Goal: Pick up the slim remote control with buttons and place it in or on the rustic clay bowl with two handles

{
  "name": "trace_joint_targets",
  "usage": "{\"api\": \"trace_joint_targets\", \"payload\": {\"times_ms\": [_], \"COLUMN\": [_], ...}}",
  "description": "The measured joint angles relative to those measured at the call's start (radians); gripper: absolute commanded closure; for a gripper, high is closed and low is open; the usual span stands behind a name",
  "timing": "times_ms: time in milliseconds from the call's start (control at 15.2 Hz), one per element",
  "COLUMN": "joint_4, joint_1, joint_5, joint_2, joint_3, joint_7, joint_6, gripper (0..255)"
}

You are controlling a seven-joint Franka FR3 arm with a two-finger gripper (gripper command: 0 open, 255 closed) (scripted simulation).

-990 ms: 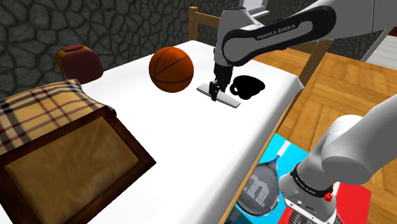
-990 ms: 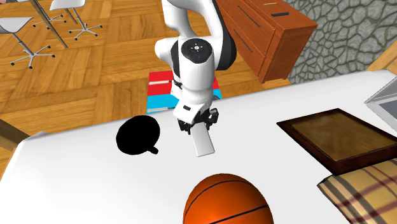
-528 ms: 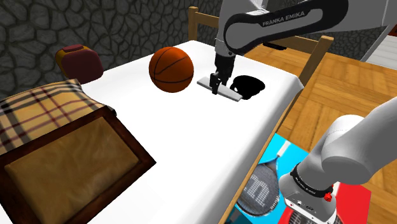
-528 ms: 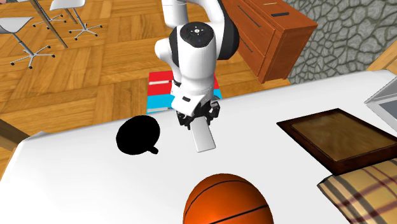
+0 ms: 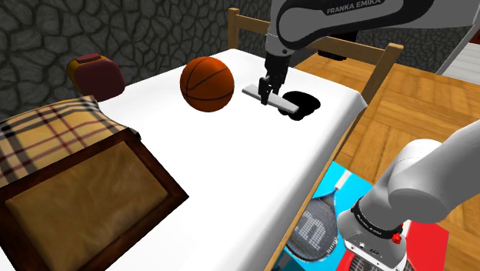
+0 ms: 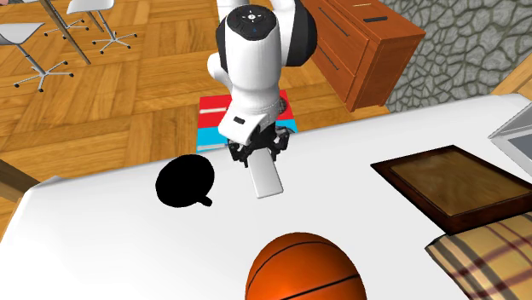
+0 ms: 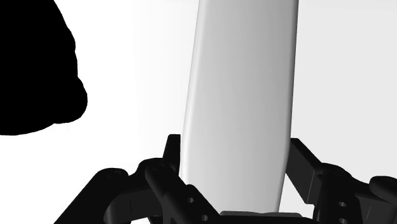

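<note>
The remote (image 5: 253,92) is a slim plain grey slab with no buttons drawn. My gripper (image 5: 266,97) is shut on it and holds it a little above the white surface (image 5: 231,169), roughly level. The bowl (image 5: 301,103) is drawn as a flat black shape with a small handle, just to the shoulder view's right of the remote. In the second exterior view the remote (image 6: 266,179) sticks out below the gripper (image 6: 256,158), and the bowl (image 6: 183,181) lies to its left. In the wrist view both fingers (image 7: 164,181) clasp the remote (image 7: 242,95), with the bowl (image 7: 35,70) off to one side.
A basketball (image 5: 207,84) sits close to the remote on the side away from the bowl. A brown framed panel (image 5: 85,192) and a plaid pillow (image 5: 42,127) lie nearer the shoulder camera. A dark red object (image 5: 96,75) stands at the far edge. A tennis racket (image 5: 319,223) lies on the floor.
The gripper has risen with the remote held in it, lifting it off the white surface and drifting slightly toward the bowl. Bowl and basketball have not moved.
</note>
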Motion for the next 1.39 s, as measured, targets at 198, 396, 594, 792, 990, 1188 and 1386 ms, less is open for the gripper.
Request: {"api": "trace_joint_targets", "payload": {"times_ms": [198, 396, 594, 792, 990, 1188, 1386], "joint_4": [-0.017, -0.015, 0.000, 0.005, 0.045, 0.023, -0.010], "joint_1": [-0.028, -0.059, -0.090, -0.120, -0.149, -0.160, -0.162], "joint_5": [-0.014, -0.030, -0.045, -0.059, -0.065, -0.069, -0.070], "joint_2": [-0.020, -0.015, -0.018, -0.011, 0.025, 0.033, 0.038], "joint_3": [-0.043, -0.094, -0.143, -0.194, -0.249, -0.268, -0.272], "joint_7": [-0.064, -0.138, -0.210, -0.285, -0.365, -0.394, -0.399], "joint_6": [-0.004, -0.001, -0.016, -0.013, -0.015, 0.014, 0.053], "gripper": [255, 255, 255, 255, 255, 255, 255]}}
